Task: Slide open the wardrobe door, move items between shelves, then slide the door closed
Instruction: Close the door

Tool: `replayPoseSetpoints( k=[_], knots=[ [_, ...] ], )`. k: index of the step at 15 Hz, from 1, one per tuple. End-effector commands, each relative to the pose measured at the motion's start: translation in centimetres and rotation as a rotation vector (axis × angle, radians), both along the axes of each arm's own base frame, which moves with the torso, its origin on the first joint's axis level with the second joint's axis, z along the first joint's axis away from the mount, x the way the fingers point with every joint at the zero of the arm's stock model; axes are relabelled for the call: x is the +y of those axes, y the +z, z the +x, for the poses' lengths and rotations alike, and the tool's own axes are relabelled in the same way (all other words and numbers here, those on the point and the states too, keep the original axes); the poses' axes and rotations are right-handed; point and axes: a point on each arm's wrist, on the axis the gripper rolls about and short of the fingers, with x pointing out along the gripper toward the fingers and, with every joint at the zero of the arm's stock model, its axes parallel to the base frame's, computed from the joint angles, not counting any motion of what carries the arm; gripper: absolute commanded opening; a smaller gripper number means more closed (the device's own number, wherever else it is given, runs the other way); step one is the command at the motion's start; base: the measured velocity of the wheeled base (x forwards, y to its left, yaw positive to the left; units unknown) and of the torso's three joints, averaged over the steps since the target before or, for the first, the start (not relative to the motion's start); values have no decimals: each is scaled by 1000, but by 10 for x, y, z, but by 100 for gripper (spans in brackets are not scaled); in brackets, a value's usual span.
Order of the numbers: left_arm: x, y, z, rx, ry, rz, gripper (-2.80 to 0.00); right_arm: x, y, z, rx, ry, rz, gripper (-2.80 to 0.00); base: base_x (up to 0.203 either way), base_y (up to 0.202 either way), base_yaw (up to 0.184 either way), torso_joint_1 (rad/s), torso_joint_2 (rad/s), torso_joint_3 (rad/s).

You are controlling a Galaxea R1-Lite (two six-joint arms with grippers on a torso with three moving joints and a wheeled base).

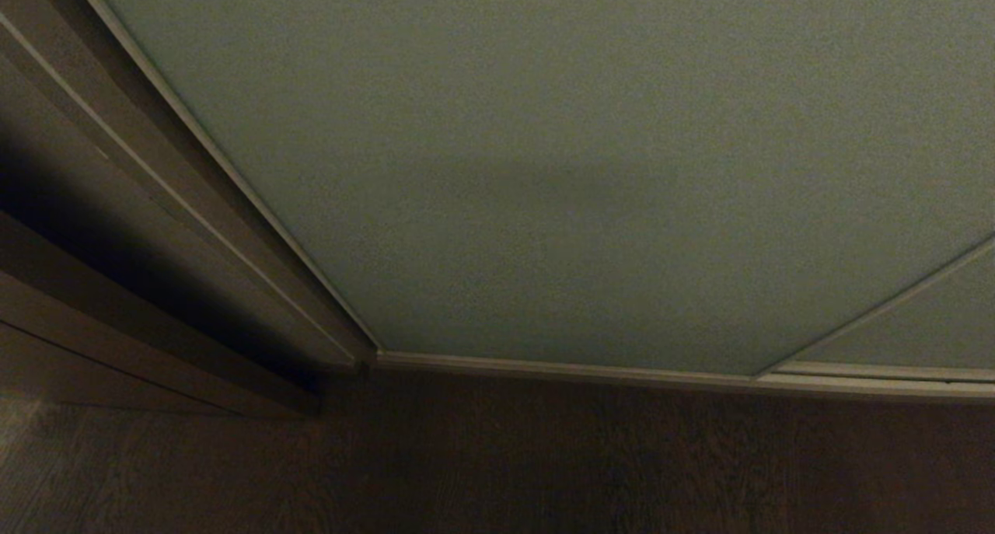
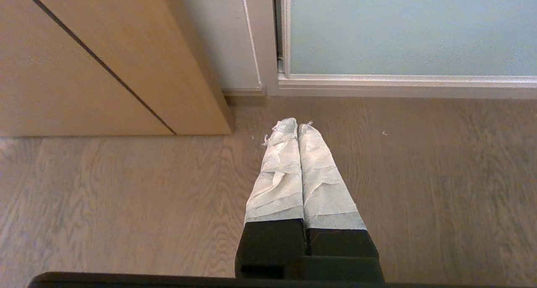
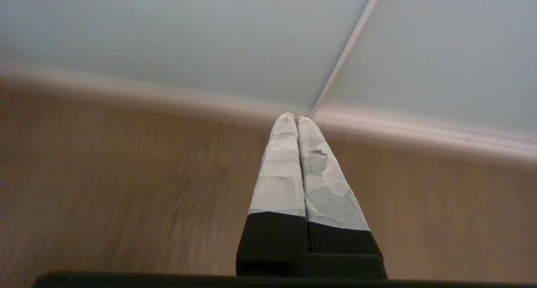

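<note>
Matte pale grey-green sliding wardrobe door point(image 1: 544, 169) shut, at 12 o'clock from both claws; upright frame edge nearest left gripper point(image 2: 297, 126); right gripper point(image 3: 292, 119) alongside; both pressed together, empty

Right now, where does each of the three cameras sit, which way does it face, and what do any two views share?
Head view: on the robot's head, facing forward and down at the closed sliding wardrobe door and floor; no arm shows.
Left wrist view: behind the shut left gripper, facing the floor, a wooden panel and the door's lower corner.
Right wrist view: behind the shut right gripper, facing the floor and the seam between two door panels.
Shared: all three show the pale door, its frame and the wood floor.
</note>
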Motion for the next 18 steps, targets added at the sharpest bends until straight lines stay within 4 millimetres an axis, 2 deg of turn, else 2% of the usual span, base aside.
replayPoseSetpoints(
  k=[1, 2, 18],
  knots=[
    [0, 0, 0, 0, 0, 0, -280, 1, -14, -1, 69, 26, 7, -280, 0, 0, 0, 0, 0, 0],
    [0, 0, 0, 0, 0, 0, -280, 1, -19, -1, 112, 29, 6, -280, 0, 0, 0, 0, 0, 0],
    [0, 0, 0, 0, 0, 0, -280, 1, -17, -1, 100, 34, 40, -280, 0, 0, 0, 0, 0, 0]
  ],
)
